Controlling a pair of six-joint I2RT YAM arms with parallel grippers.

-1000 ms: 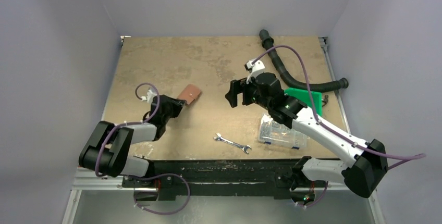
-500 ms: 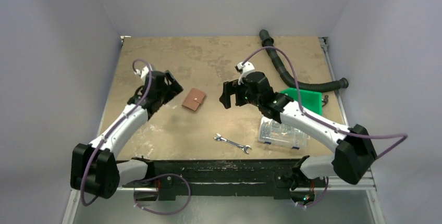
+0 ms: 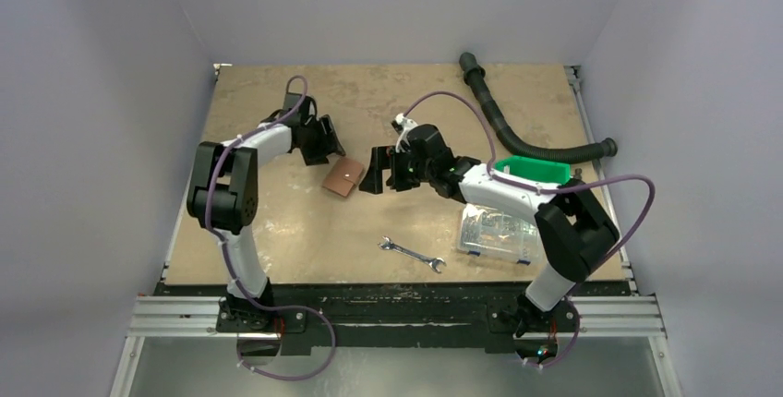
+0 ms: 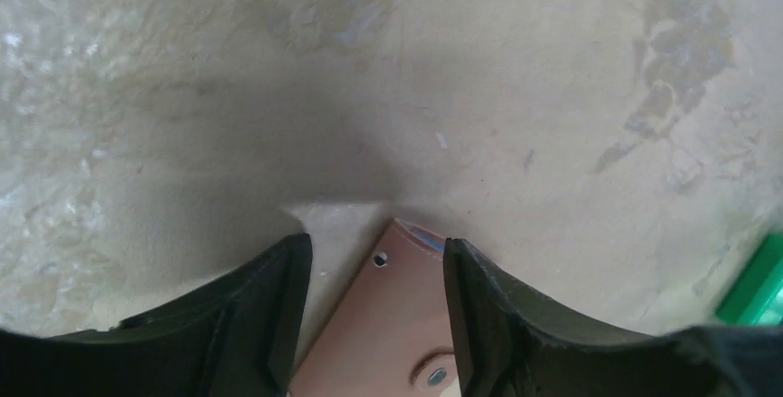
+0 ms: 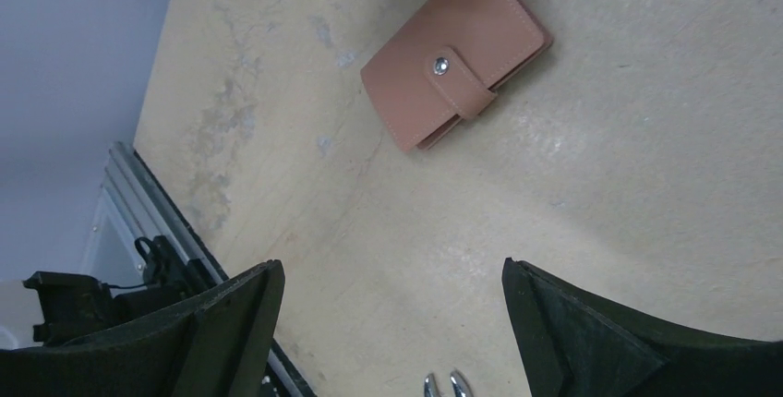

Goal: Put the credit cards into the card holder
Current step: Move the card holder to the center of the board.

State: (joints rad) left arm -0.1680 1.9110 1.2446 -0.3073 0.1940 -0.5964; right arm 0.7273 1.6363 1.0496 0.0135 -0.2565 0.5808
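Observation:
The card holder [image 3: 343, 177] is a reddish-brown wallet lying flat and snapped closed at mid-table. In the right wrist view the card holder [image 5: 457, 55] shows its strap and metal snap. My left gripper [image 3: 330, 150] is at its far-left corner. In the left wrist view the gripper [image 4: 377, 246] straddles that corner of the card holder [image 4: 397, 323], jaws apart, with a gap on the left side. A thin blue sliver, perhaps a credit card's edge [image 4: 424, 235], peeks from that corner. Otherwise the credit cards are hidden. My right gripper [image 3: 377, 172] is wide open just right of the wallet, and nothing lies between its fingers [image 5: 392, 268].
A silver wrench [image 3: 412, 256] lies near the front edge. A clear compartment box [image 3: 499, 231] sits at the front right. Behind it stand a green bin [image 3: 536, 174] and a black corrugated hose [image 3: 526, 143]. The wrench's tip [image 5: 443, 385] shows below the right jaws.
The left gripper let go of the wallet, swung round to its far corner, and its jaws opened wide and then narrowed. The right gripper slid left toward the wallet.

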